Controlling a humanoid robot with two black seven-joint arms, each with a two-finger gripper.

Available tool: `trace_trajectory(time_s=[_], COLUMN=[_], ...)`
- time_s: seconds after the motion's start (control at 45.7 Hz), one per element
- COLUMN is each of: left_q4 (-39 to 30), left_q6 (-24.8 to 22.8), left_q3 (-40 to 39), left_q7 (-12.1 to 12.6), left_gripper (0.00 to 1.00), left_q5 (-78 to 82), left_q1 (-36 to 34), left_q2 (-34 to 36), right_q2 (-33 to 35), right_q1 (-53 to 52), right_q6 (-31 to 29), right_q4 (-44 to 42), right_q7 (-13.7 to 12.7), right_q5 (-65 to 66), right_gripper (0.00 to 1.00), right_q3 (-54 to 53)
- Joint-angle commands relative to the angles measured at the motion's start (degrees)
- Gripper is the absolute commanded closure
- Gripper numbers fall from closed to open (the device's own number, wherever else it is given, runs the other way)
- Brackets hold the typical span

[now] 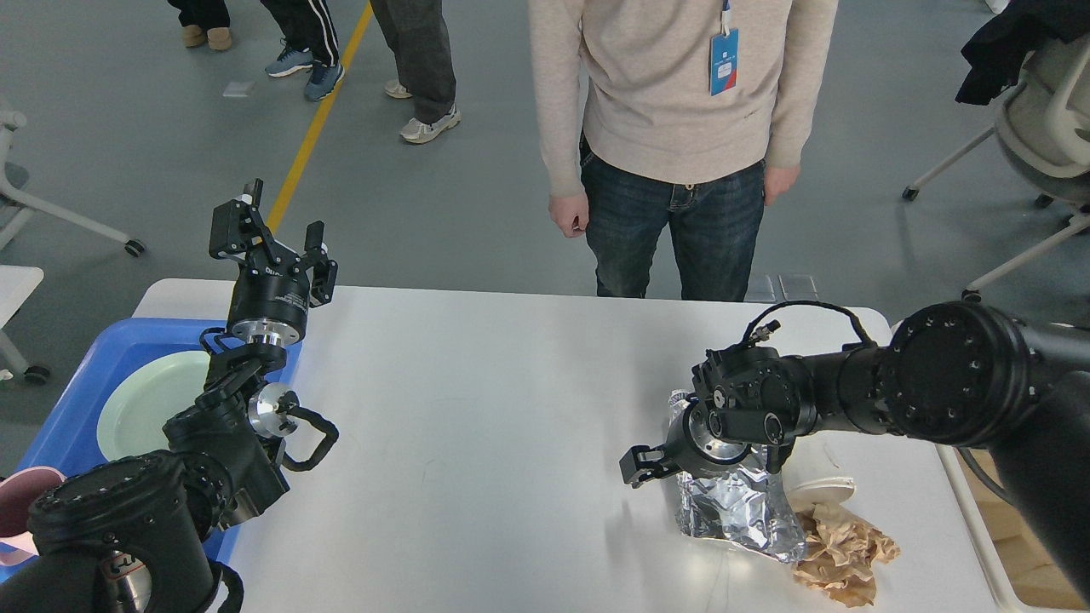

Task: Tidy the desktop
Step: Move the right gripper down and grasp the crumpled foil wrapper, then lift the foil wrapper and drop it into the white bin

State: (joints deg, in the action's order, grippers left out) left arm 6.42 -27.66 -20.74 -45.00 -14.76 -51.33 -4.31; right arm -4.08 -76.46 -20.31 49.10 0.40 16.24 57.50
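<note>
The desktop (494, 409) is a wide white tabletop. On its right side lie a crumpled foil tray (741, 511), a white paper cup (819, 484) on its side and a wad of brown paper (841, 555). My right gripper (645, 468) is low over the foil tray's left edge, just above the table. Its wrist covers the tray's far half, and only one dark finger shows clearly, so I cannot tell its state. My left gripper (279, 226) is raised over the table's far left corner, open and holding nothing.
A blue tray (60, 426) at the left holds a pale green plate (145, 409) and a pink cup (15, 511). A white bin (979, 536) stands at the right edge, mostly behind my right arm. A person (673, 128) stands at the far edge.
</note>
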Motion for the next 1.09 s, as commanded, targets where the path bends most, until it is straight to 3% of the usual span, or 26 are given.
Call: trace_trajectory(time_s=[0.0, 0.109, 0.679, 1.073], left_q4=[0.0, 0.0, 0.0, 0.0], left_q6=[0.1, 0.0, 0.1, 0.1], left_q3=[0.0, 0.0, 0.0, 0.0], left_q7=[0.0, 0.0, 0.0, 0.0], left_gripper=[0.03, 0.03, 0.03, 0.03], left_q5=[0.0, 0.0, 0.0, 0.0], left_q1=[0.0, 0.0, 0.0, 0.0], left_q2=[0.0, 0.0, 0.0, 0.0], right_q2=[-0.2, -0.2, 0.7, 18.0], right_q1=[0.4, 0.3, -2.0, -24.7], right_q6=[0.0, 0.0, -1.2, -9.1], right_q4=[-0.1, -0.1, 1.5, 15.9], right_q7=[-0.1, -0.1, -0.1, 0.0], right_q5=[0.0, -0.1, -0.5, -0.5], right_gripper=[0.77, 1.0, 1.0, 1.0], right_q3=[0.3, 0.2, -0.8, -2.6])
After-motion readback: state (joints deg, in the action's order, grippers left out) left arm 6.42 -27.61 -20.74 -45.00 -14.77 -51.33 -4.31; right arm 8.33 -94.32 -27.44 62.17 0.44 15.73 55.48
